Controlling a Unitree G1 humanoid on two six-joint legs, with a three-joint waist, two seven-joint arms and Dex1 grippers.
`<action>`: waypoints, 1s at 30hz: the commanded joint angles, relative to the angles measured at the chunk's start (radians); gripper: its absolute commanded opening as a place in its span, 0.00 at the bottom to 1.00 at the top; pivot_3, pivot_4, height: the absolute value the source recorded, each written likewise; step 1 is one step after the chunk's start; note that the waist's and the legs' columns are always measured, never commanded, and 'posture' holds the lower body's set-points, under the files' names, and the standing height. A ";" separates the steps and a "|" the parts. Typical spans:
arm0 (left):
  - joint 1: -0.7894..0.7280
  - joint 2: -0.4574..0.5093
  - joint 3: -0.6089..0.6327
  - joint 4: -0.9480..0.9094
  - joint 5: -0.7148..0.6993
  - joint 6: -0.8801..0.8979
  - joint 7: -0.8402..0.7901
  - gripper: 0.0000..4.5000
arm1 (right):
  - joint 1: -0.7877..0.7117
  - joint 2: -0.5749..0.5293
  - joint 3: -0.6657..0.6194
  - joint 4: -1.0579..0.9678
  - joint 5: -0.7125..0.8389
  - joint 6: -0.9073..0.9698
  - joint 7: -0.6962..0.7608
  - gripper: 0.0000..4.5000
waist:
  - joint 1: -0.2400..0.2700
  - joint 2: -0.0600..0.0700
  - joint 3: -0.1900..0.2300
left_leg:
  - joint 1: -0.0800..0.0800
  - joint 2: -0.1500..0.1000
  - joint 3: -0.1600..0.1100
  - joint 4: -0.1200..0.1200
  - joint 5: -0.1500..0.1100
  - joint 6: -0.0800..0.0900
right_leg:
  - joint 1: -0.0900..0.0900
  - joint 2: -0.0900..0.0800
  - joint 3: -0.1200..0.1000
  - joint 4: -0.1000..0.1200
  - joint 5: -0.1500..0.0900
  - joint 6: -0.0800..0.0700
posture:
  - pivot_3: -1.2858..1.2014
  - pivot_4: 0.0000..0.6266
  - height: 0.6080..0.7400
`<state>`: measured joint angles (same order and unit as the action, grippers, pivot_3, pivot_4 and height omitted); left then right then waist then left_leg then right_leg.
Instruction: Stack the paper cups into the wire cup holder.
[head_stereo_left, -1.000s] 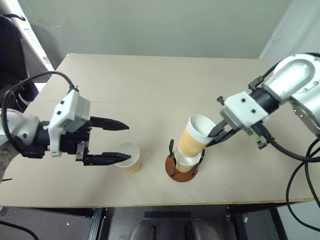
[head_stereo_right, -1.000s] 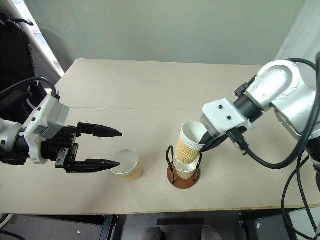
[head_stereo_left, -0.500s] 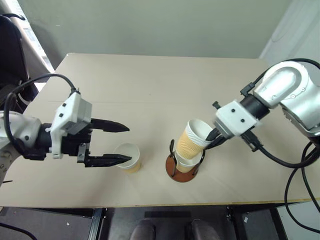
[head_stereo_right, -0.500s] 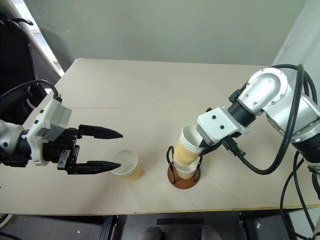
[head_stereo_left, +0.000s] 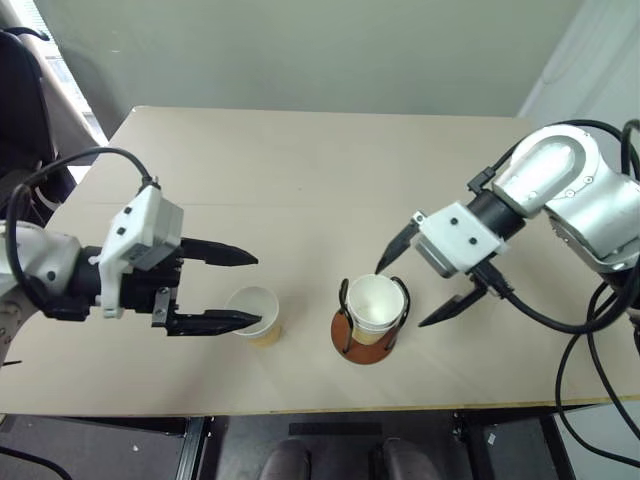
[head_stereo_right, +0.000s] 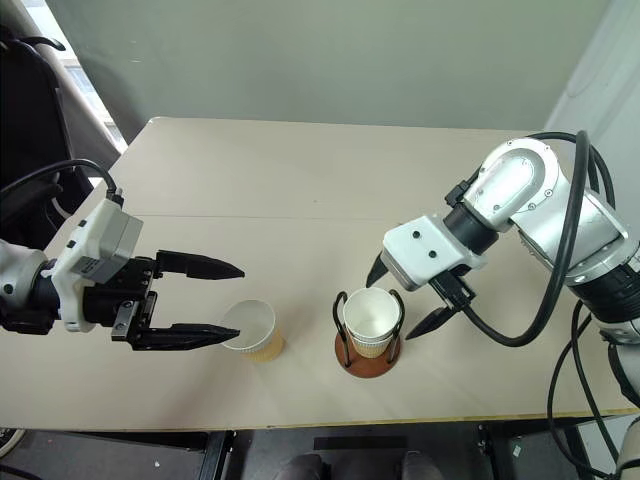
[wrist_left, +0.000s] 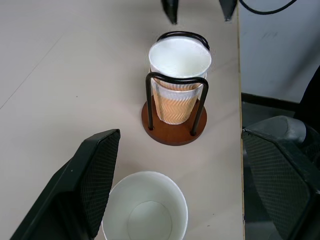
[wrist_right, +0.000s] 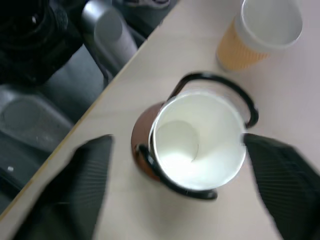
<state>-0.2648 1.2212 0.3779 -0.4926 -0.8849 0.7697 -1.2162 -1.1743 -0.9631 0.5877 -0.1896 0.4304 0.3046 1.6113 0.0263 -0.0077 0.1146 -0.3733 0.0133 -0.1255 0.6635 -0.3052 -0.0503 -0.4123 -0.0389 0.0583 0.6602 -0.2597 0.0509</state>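
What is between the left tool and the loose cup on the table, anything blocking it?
Nothing visible blocks it. The left tool is open, and the loose paper cup stands upright on the table right at its fingertips. The stretch of table from that cup to the wire cup holder is bare; the right tool hangs open around the holder.

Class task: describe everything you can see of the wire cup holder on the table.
The wire cup holder has a round reddish-brown disc base, wood-like, and two upright black wire loops. It stands upright near the table's front edge, holding nested tan-orange paper cups, white inside, between the loops. The right gripper hangs open around it, fingers apart from it. A third cup stands apart.
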 joint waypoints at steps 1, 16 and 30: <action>-0.019 0.023 0.015 -0.002 0.005 -0.008 -0.007 0.93 | -0.028 0.012 -0.101 0.012 0.015 0.028 0.003 1.00 | 0.000 0.000 0.000 | 0.000 0.000 0.000 0.000 0.000 0.000 | 0.000 0.000 0.000 0.000 0.000 0.000 | 0.52 0.24 1.00; -0.315 -0.032 -0.466 0.244 0.422 -0.140 -0.046 0.93 | 0.401 -0.263 -0.685 -0.093 0.409 0.463 -0.081 1.00 | 0.027 -0.003 0.000 | -0.001 -0.001 -0.003 -0.001 0.000 -0.003 | 0.002 -0.001 0.000 -0.010 0.000 -0.001 | 0.52 0.24 1.00; -0.500 -0.134 -0.672 0.402 0.641 -0.236 -0.198 0.93 | 0.622 -0.265 -0.914 -0.336 0.593 0.612 -0.325 1.00 | 0.012 -0.003 0.000 | -0.003 0.000 -0.003 0.000 0.000 -0.002 | 0.001 0.000 0.000 -0.014 0.003 0.005 | 0.52 0.24 1.00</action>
<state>-0.7348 1.0889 -0.2951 -0.0950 -0.2700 0.5579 -1.3989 -0.5570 -1.2146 -0.2738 -0.5039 1.0014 0.9142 1.3041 0.0380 -0.0110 0.1141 -0.3767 0.0128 -0.1288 0.6639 -0.3052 -0.0519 -0.4112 -0.0392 0.0579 0.6463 -0.2567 0.0565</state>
